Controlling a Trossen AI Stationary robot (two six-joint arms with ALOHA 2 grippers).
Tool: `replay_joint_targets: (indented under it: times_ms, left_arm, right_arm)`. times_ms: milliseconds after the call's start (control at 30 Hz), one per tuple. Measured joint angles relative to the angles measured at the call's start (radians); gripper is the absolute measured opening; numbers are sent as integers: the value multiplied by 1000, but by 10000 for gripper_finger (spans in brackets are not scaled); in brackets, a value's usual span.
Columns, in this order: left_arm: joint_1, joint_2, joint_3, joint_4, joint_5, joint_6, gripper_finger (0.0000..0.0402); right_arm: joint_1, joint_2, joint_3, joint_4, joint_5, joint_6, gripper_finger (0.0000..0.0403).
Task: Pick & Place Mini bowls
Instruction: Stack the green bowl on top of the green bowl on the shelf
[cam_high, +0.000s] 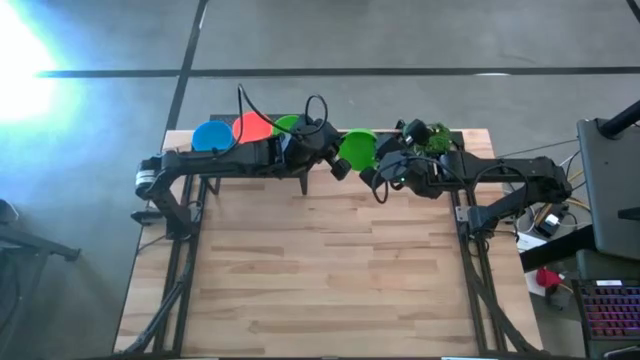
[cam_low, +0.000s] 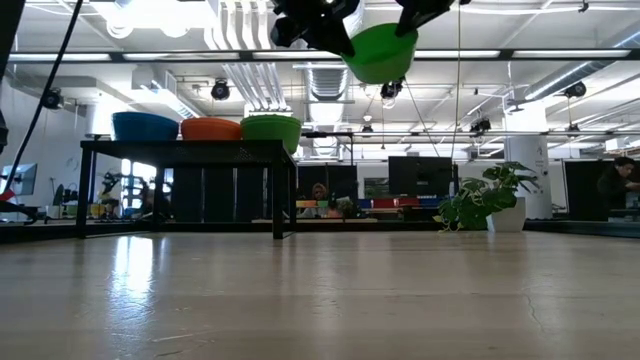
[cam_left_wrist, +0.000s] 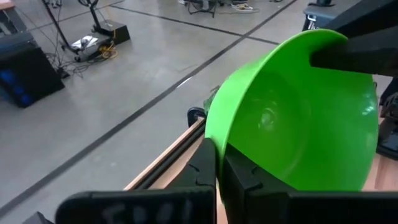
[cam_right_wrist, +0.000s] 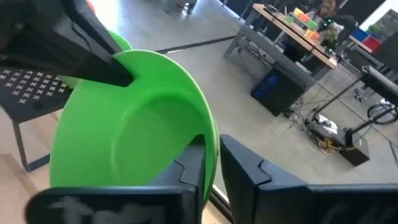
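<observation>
Bowls: a green bowl is held in the air between the two arms, above the far edge of the table; three more bowls are seen resting on the black stand.
Table: a pale wooden top, with the arms reaching in from either side along its far edge.
Stand: a black mesh stand at the far left of the table, carrying a blue bowl, an orange bowl and another green bowl side by side.
Plant: a leafy sprig is seen at the far right, behind the right arm.
Left claw: the left claw is closed on the rim of the held green bowl, one finger inside the wall and one outside.
Right claw: the right claw is set on the opposite rim, the edge lying in a narrow gap between its fingers; whether it grips firmly cannot be told.
Key relation: the bowl hangs tilted between the claws, with each one on its own side of the rim, so both are equally near; the stand lies to the left arm's side.
Step judged: a hand-over from one claw to the other appears to be under way.
Risk judged: a slip is possible if one claw lets go before the other's hold is firm.
</observation>
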Motion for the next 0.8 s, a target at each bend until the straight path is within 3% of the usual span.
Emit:
replay_joint_targets:
  times_ms: [467, 800]
  left_arm:
    - [40, -1, 6, -58, 34, -70, 0]
    - [100, -2, 7, -93, 80, -113, 0]
  right_arm:
    - [58, -4, 0, 76, 13, -104, 160]
    - [77, -24, -1, 84, 8, -101, 187]
